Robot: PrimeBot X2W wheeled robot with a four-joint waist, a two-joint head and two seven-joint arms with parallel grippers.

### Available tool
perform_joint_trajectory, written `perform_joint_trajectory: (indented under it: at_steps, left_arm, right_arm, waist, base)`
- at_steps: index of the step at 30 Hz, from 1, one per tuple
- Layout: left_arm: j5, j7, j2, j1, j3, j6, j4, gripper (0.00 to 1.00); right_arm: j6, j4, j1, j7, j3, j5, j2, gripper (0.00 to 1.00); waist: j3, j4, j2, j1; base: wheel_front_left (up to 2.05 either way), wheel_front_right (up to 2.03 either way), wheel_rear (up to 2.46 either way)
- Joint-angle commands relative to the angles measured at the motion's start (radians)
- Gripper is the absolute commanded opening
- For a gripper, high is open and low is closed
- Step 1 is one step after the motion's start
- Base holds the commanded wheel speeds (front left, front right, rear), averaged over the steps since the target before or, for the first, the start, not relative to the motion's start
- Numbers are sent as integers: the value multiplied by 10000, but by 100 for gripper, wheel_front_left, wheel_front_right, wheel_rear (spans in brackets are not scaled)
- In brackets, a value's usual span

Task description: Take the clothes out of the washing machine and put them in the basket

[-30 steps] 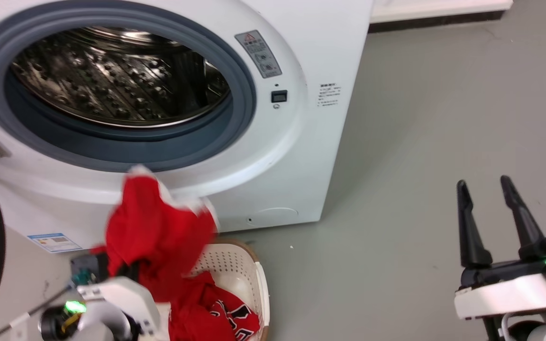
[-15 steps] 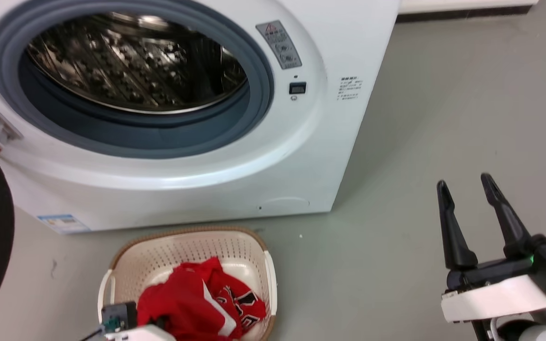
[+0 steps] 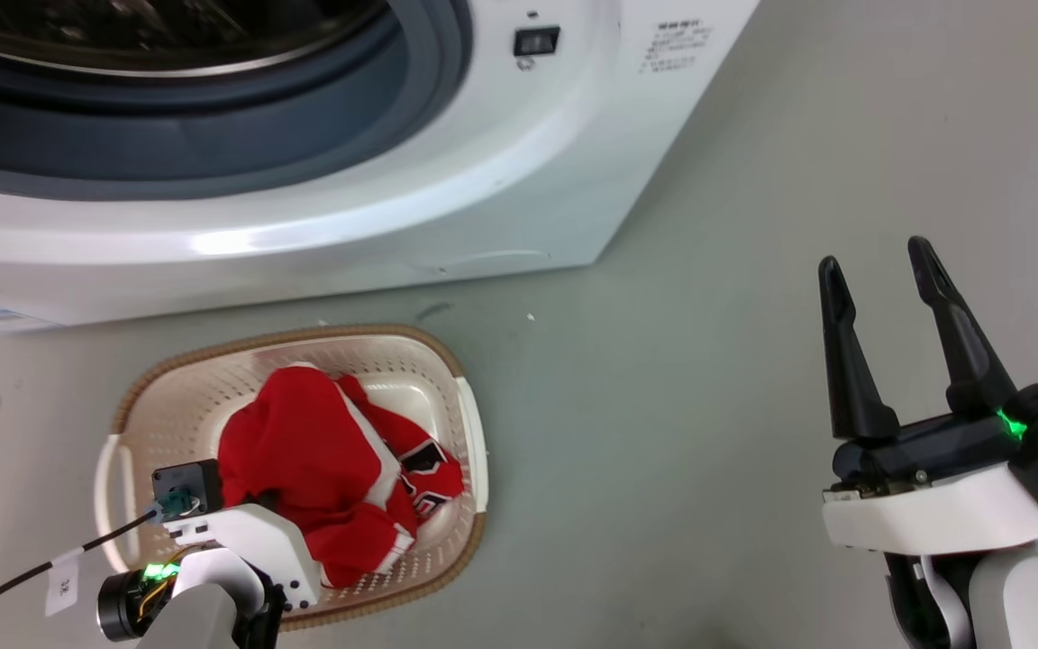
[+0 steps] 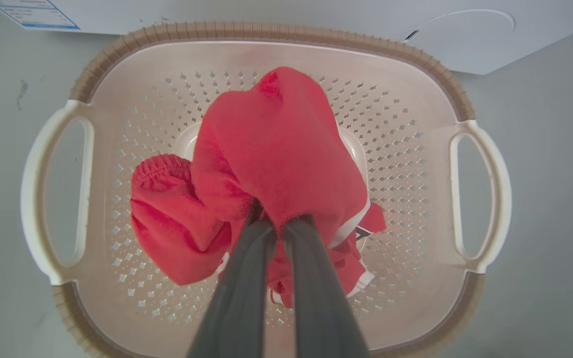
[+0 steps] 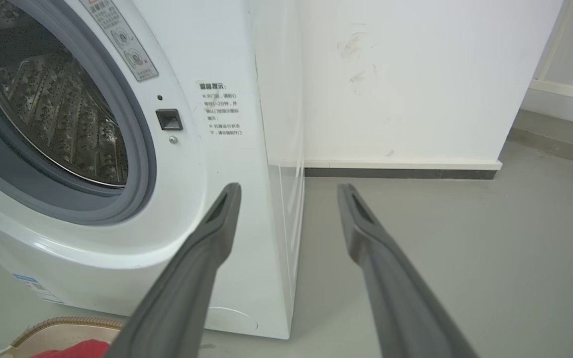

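The washing machine (image 3: 321, 225) is noted standing on the floor (image 3: 708, 406), the basket (image 3: 303, 333) set just before it. The clothes (image 3: 303, 451) are found inside the basket, pinched by the left gripper (image 4: 279, 219). The right gripper (image 3: 875, 257) is held spread, empty

A smooth grey floor (image 3: 708, 406) meets a scuffed white wall (image 5: 406, 74) along a dark baseboard strip (image 5: 401, 174).

On the washing machine (image 5: 246, 59), just right of the porthole (image 5: 142, 164), a printed notice (image 5: 221, 108) is headed 温馨提示; its finer lines are too small to read surely. A grey label (image 5: 120, 40) on the porthole's upper right bears pictograms and illegible text. A blue-edged label (image 4: 33, 12), low and to the porthole's left, is unreadable. The clothes (image 3: 303, 451) show folded, illegible black-and-white lettering.
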Motion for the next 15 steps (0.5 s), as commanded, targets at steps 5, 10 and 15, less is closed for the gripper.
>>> perform_joint_trajectory:
  at_steps: [5,10,15]
  left_arm:
    - [-144,196,-17,-660,0,-32,1253,0]
    - [-459,595,-93,-887,180,-117,1824,24]
    - [-536,486,-137,-908,176,-168,1968,100]
  right_arm:
    - [-3,228,-413,-309,76,128,9,100]
    - [-3,467,-539,-425,36,167,9,100]
    - [-3,698,-606,-485,-3,135,8,100]
  waist:
    - [1042,-642,-1,-1]
    - [1171,-723,-1,-1]
    - [895,-621,-1,-1]
  base:
    - [0,0,0]
    - [0,0,0]
    - [0,0,0]
